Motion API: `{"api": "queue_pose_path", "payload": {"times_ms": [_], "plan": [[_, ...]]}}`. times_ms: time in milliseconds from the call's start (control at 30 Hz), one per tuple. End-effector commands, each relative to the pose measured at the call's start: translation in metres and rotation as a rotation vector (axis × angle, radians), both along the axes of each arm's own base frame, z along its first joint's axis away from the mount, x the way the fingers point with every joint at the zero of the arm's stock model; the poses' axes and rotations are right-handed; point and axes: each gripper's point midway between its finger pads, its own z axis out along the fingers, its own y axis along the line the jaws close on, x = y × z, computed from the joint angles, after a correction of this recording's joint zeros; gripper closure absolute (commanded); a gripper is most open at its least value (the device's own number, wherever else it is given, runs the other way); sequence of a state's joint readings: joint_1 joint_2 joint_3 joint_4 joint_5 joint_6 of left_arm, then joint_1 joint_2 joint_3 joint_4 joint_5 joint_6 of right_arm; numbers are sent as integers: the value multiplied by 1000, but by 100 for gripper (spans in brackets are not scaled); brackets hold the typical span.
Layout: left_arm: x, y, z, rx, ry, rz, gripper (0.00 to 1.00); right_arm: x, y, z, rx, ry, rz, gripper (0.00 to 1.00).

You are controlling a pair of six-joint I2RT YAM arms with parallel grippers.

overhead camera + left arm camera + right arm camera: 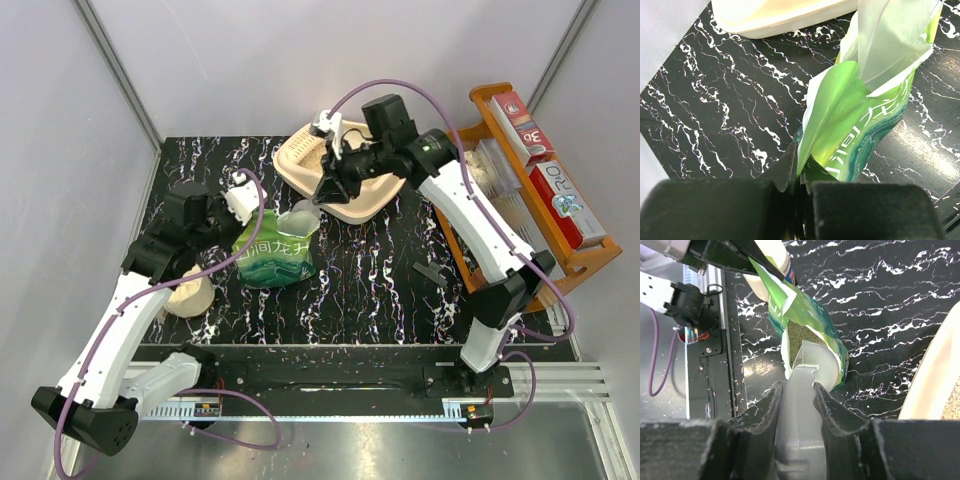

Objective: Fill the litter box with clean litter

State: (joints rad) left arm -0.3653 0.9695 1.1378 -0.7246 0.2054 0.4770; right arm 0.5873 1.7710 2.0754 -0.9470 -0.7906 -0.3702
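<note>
Task under way, unfinished. The left fingers (pixel 782 175) pinch the edge of the green bag (pixel 272 250). The right fingers (pixel 760 410) clamp a translucent scoop (pixel 805 362) at the mouth of the bag of clean litter (pixel 799 337). The litter box (pixel 352 210), at twelve o'clock on the table (pixel 380 290), shows only a little.

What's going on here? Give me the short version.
The left gripper pinches the edge of the green bag, holding it open on the table. The right gripper grips a pale scoop by the handle, its bowl at the bag's mouth, where the clean litter shows. The litter box sits just beyond the bag, with some granules visible inside it.
</note>
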Motion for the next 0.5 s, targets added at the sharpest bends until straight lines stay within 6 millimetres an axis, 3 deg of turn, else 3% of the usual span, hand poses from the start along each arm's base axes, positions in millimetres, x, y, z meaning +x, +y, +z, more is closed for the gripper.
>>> {"api": "queue_pose_path", "payload": {"times_ms": [0,133,167,233,333,467], "plan": [[11,-12,76,-149,-238,-8,100,13,12,-15,-98,-66,-67,100],[10,-18,86,-206,-227,1,100,34,20,-27,-127,122,-375,100],[9,-20,90,-207,-239,-2,100,34,18,-22,-129,154,-412,100],[7,-26,95,-214,-246,-24,100,47,18,-41,-183,242,-544,100],[11,-31,107,-220,-267,-26,100,60,15,-46,-214,251,-652,100],[16,-40,123,-216,-303,-55,100,79,11,-38,-197,203,-757,100]]}}
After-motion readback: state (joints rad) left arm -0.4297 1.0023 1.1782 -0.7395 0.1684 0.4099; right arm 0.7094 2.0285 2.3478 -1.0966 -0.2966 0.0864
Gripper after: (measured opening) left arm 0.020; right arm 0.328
